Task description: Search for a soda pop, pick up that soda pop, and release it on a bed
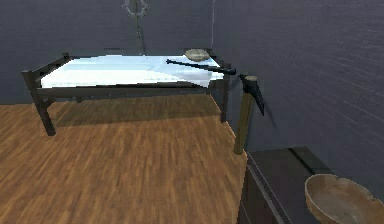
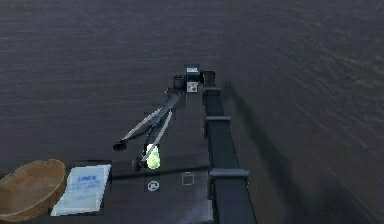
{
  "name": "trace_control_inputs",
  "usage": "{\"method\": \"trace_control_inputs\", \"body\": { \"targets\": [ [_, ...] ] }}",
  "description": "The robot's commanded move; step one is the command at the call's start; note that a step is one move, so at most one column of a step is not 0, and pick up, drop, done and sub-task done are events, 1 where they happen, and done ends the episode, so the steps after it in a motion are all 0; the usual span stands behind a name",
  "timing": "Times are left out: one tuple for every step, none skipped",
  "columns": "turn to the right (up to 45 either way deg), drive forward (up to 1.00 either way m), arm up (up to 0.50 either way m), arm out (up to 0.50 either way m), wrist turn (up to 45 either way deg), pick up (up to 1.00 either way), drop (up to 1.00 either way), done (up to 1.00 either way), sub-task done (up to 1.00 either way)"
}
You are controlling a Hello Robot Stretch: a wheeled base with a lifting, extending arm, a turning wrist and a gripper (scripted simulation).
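A round wooden bowl [image 1: 338, 198] sits before a dark-framed, pale-topped bed [image 1: 120, 72].

Dark-framed bed [image 1: 110, 72] with a pale blue-white mattress stands on the brown wood-plank floor [image 1: 130, 160], against the wall. On the mattress's far right corner: shallow grey-tan bowl [image 1: 196, 55], with a long dark rod-like object [image 1: 200, 67] just beside it. Dark flat surface [image 1: 290, 175] at the forward view's lower right carries a round brown wooden bowl [image 1: 345, 200]. Arm side view: same surface [image 2: 170, 195], wooden bowl [image 2: 30, 187], and a flat white-and-blue rectangular packet [image 2: 82, 188] just beside the bowl.
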Motion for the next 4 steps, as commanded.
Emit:
{"method": "trace_control_inputs", "body": {
  "targets": [
    [0.0, 0.0, 0.0, 0.0, 45.0, 0.0, 0.0, 0.0, 0.0],
    [0.0, 0.0, 0.0, 0.0, 42.0, 0.0, 0.0, 0.0, 0.0],
    [0.0, 0.0, -0.3, 0.0, 0.0, 0.0, 0.0, 0.0, 0.0],
    [0.0, 0.0, 0.0, 0.0, 0.0, 1.0, 0.0, 0.0, 0.0]
  ]
}}
